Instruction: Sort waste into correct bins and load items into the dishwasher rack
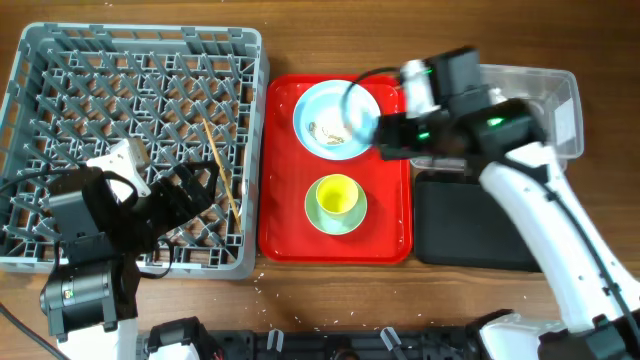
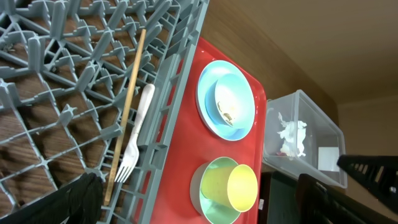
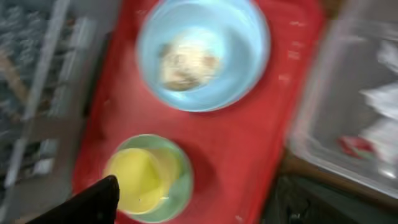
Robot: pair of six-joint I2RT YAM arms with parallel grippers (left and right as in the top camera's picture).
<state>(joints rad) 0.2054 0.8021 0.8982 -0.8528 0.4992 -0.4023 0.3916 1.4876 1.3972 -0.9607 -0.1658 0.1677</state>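
The pale blue plate [image 1: 335, 120] holds beige scraps [image 3: 186, 62] on the flat red tray [image 1: 390, 235]. In front of it stands the yellow-green cup [image 1: 336, 197] on its green saucer [image 2: 208, 208]. Chopsticks [image 1: 222, 170] and the white fork [image 2: 137, 134] lie in the grey rack [image 1: 60, 90]. A crumpled white napkin [image 2: 292, 137] with red wrapper bits [image 3: 351, 146] lies in the clear tub [image 1: 545, 95]. My right gripper [image 1: 385, 135] hovers open and empty at the plate's right edge; its view is blurred. Over the rack's front right, my left gripper [image 1: 185, 195] stands wide open and empty.
The shallow black tray [image 1: 470, 225] sits right of the red tray, in front of the clear tub. My right arm reaches across the tub and the black tray. Small crumbs dot the wooden table in front of the rack.
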